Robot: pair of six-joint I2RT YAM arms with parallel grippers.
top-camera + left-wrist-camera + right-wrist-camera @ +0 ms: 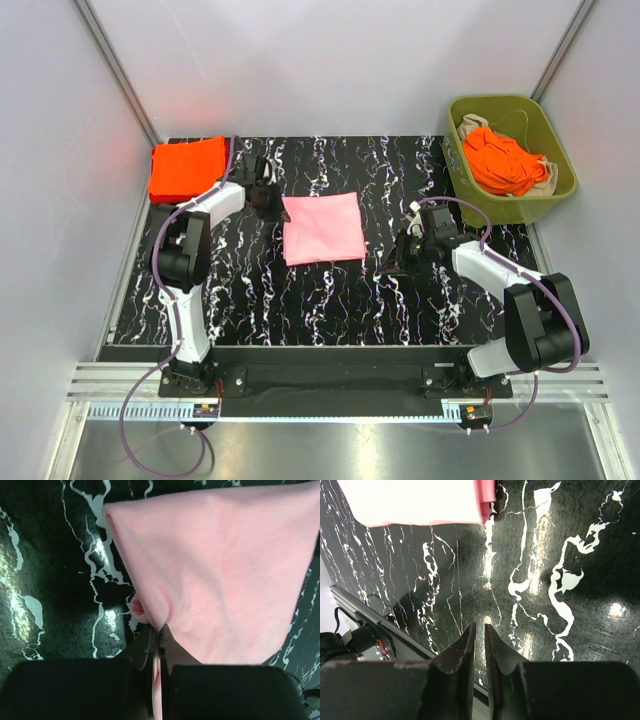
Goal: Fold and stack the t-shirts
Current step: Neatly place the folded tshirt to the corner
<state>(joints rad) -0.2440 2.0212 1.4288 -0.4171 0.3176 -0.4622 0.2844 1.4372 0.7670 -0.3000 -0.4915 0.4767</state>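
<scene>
A light pink t-shirt lies folded into a rough square in the middle of the black marbled table. My left gripper is at its left edge and is shut on a pinch of the pink cloth, which runs down between the fingers. A folded orange-red t-shirt sits at the back left corner. My right gripper hovers right of the pink shirt, apart from it. Its fingers stand a narrow gap apart with nothing between them.
An olive-green bin stands on the table's back right corner, holding crumpled orange-red t-shirts and some pale cloth. Grey walls close in the left, back and right sides. A metal rail runs along the near edge.
</scene>
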